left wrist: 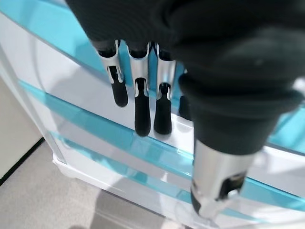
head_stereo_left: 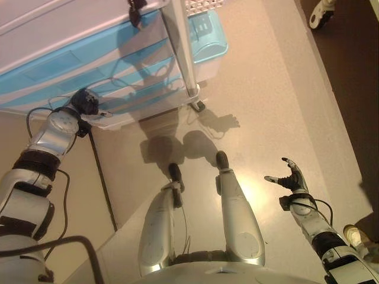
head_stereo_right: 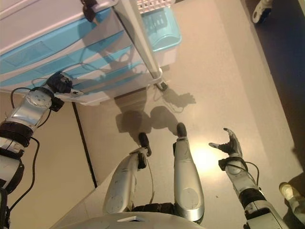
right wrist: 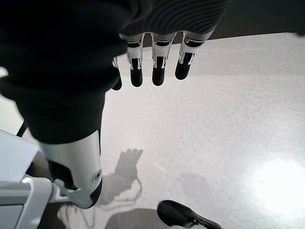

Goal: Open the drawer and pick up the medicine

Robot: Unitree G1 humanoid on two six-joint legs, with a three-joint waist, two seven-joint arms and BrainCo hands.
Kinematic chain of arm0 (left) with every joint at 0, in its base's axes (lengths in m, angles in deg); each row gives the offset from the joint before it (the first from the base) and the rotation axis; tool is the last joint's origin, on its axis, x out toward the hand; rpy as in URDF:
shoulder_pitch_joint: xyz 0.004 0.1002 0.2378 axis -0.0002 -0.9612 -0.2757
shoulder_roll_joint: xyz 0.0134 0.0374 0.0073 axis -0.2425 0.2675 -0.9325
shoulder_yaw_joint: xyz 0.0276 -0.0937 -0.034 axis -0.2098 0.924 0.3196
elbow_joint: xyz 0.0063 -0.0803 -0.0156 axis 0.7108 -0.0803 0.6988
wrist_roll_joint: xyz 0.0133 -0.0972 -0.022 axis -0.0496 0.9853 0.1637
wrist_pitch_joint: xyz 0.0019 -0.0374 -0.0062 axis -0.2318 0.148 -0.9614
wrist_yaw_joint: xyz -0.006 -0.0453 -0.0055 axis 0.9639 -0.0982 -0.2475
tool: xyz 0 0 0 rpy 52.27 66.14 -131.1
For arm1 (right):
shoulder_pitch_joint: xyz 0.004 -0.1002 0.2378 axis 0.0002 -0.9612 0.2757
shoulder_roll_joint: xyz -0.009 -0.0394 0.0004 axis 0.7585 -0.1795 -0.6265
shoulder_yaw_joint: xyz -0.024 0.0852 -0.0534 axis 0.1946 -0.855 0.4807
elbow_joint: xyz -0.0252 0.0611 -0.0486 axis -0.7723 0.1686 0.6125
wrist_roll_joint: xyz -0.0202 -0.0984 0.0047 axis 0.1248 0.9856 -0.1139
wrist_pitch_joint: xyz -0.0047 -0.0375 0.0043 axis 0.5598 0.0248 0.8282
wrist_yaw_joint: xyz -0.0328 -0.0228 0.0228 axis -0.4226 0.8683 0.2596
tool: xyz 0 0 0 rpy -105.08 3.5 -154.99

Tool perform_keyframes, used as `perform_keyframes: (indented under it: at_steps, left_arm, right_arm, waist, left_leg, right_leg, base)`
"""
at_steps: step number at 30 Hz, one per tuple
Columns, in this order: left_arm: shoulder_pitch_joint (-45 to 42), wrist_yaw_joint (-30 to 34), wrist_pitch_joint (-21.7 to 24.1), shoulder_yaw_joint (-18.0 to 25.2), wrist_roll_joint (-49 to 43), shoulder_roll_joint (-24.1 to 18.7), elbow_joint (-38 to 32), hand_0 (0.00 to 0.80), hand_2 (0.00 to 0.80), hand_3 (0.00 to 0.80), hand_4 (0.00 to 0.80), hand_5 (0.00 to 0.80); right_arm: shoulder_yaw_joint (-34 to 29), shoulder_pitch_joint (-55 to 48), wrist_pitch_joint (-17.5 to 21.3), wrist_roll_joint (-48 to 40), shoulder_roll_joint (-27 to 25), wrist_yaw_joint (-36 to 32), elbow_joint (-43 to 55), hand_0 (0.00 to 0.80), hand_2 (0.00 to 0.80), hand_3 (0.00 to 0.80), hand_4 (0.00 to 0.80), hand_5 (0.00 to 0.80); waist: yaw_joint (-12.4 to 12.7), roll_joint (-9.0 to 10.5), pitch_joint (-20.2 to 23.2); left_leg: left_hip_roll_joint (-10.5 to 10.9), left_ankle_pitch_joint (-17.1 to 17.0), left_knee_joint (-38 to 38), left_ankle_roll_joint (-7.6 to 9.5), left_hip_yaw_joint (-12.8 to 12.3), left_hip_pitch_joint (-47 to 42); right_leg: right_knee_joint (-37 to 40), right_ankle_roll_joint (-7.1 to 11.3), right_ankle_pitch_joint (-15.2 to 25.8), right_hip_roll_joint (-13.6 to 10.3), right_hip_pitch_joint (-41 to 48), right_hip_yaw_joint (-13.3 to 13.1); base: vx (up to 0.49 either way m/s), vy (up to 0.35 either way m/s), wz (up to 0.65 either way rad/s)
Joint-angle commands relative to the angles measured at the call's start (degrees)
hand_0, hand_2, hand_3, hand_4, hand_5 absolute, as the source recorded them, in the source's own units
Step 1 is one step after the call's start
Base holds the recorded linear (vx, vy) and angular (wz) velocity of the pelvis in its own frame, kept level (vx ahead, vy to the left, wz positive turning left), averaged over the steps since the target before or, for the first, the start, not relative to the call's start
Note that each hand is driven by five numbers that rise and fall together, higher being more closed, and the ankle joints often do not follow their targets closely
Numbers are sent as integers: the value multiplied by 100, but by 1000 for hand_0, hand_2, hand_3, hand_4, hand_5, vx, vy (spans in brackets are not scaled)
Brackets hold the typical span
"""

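Setting: a white drawer unit [head_stereo_left: 89, 65] with translucent blue drawer fronts stands on a pale floor [head_stereo_left: 272, 100], seen from above by the head camera.
Drawer unit: several blue-fronted drawers are stacked one above another, with white bands between them; all the fronts that show lie flush, none pulled out.
Metal post: a silver upright post [head_stereo_left: 180, 47] runs down the near corner of the unit to a small castor [head_stereo_left: 198, 106] on the floor.
Basket: a white lattice basket [head_stereo_left: 204, 6] sits at the top of the unit, above a light blue tray or bin [head_stereo_left: 210, 35] that juts out to the side.
Left hand: the left hand [head_stereo_left: 89, 102] is raised against the front of the drawer unit, at its lower drawers. In the left wrist view its fingers [left wrist: 142, 107] are straight, side by side, their dark tips at or just off a white band between two blue fronts; the thumb points apart from them. It grips nothing.
Right hand: the right hand [head_stereo_left: 291, 176] hangs over bare floor, well apart from the unit, fingers spread and relaxed, holding nothing.
Medicine: it shows in no view and neither hand has it.
Person: a pale shoe [head_stereo_left: 320, 15] shows at the near right edge of the floor, by the right arm.
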State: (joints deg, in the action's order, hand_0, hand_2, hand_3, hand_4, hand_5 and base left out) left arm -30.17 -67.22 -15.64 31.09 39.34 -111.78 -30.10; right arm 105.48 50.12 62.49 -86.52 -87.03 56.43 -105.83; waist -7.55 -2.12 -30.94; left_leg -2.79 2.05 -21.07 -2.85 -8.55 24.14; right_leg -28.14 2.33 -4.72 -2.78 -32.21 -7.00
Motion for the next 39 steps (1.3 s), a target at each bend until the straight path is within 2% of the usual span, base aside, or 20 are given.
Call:
perform_keyframes:
  at_steps: [1, 7, 11, 18, 21, 27, 32, 36, 39]
  left_arm:
    - [670, -537, 387, 639, 383, -302, 360, 0, 0, 0, 0, 0]
    - [-59, -296, 602, 826, 689, 115, 133, 0, 0, 0, 0, 0]
    - [-947, -92, 868, 1069, 1022, 497, -296, 0, 0, 0, 0, 0]
    - [-2694, 377, 1552, 1438, 1883, 1643, -853, 0, 0, 0, 0, 0]
    - [-3258, 594, 1836, 1573, 2049, 2203, -639, 0, 0, 0, 0, 0]
    - [-3870, 1029, 2043, 1757, 1970, 2873, 208, 0, 0, 0, 0, 0]
    - [-4095, 1039, 2186, 1780, 1640, 3071, 667, 0, 0, 0, 0, 0]
    - [-4145, 960, 2306, 1688, 935, 3168, 1040, 0, 0, 0, 0, 0]
    - [-4205, 1203, 2276, 1563, 801, 3155, 1292, 0, 0, 0, 0, 0]
  right_arm:
    - [263, -46, 46, -100, 94, 40, 288, 0, 0, 0, 0, 0]
    - [247, -124, 55, 11, 252, -46, 209, 0, 0, 0, 0, 0]
    - [141, -238, 82, 144, 355, -72, 101, 0, 0, 0, 0, 0]
    - [-64, -410, 152, 292, 530, -217, -172, 0, 0, 0, 0, 0]
    - [-146, -492, 241, 302, 621, -395, -342, 0, 0, 0, 0, 0]
    - [-320, -645, 239, 37, 772, -1198, -662, 0, 0, 0, 0, 0]
    - [-380, -763, 213, 66, 856, -1653, -1089, 0, 0, 0, 0, 0]
    - [-385, -864, 164, 186, 987, -1823, -1406, 0, 0, 0, 0, 0]
    - [-362, -914, 108, 237, 1067, -1944, -1594, 0, 0, 0, 0, 0]
  waist:
    - [-214, 285, 211]
    - [-141, 238, 262]
    - [10, 170, 328]
    - [367, 80, 625]
    - [491, 77, 848]
    - [626, 144, 1395]
    - [725, 176, 1820]
    - [779, 187, 2114]
    - [790, 186, 2307]
  left_leg:
    - [364, 735, -701, 588, -103, 160]
    - [415, 669, -483, 573, -22, 27]
    - [484, 574, -162, 551, 100, -228]
    - [576, 284, 618, 463, 392, -771]
    - [547, 169, 989, 414, 500, -1060]
    - [471, -61, 1699, 260, 611, -1647]
    - [462, -74, 1876, 198, 627, -1962]
    - [484, -22, 1906, 212, 636, -2179]
    - [473, 0, 1955, 218, 611, -2342]
  right_leg:
    - [607, -122, 313, 191, 230, 322]
    - [667, -132, 281, 206, 342, 327]
    - [820, -109, 264, 158, 592, 404]
    - [1346, -62, 296, 57, 1204, 660]
    - [1596, -63, 305, 45, 1533, 773]
    - [2194, -51, 361, 65, 2251, 962]
    - [2476, -45, 398, 38, 2641, 1153]
    - [2559, -33, 377, -5, 2909, 1258]
    - [2597, -9, 351, -23, 3084, 1297]
  base:
    - [-5, -33, 0]
    - [0, 0, 0]
    - [5, -11, 9]
    - [5, -9, 17]
    - [37, -4, 15]
    - [80, 7, 25]
    - [62, 33, 17]
    - [65, 36, 19]
    - [74, 12, 9]
